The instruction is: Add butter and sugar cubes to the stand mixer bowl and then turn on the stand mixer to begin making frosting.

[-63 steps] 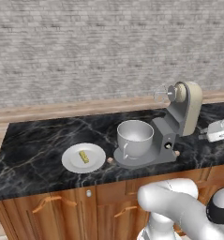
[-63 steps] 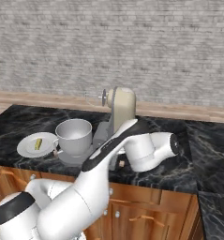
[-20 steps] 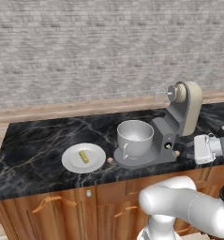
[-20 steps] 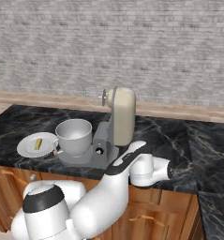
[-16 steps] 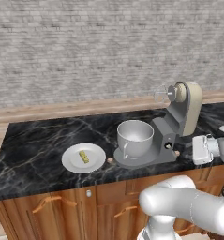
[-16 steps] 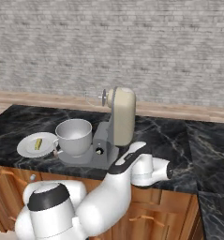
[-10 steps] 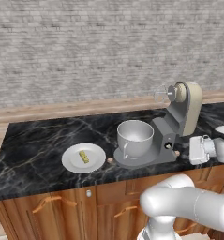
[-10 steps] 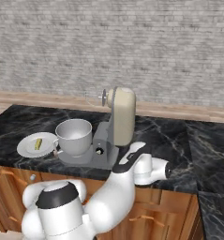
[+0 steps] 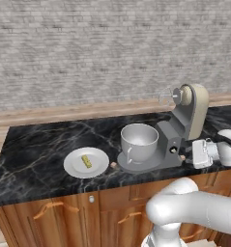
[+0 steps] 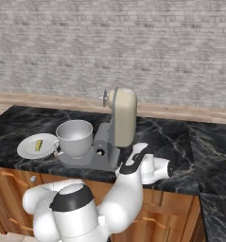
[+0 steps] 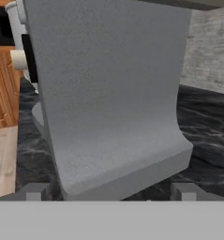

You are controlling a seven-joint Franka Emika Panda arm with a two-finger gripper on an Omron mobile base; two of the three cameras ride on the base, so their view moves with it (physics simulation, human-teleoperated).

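Left base view: the beige-headed grey stand mixer (image 9: 184,125) stands just left of the white gripper (image 9: 200,153), the arm reaching in low from the right.

Right base view: the forearm rises steeply beside the mixer's base.

Hand view: the neck fills the gap between wide-open, empty fingertips (image 11: 36,192).

You will find no legible text, label, brand, number or sign in any view. The stand mixer (image 9: 187,120), its bowl (image 9: 139,142) and the white plate (image 9: 86,162) carry plain, unmarked surfaces.
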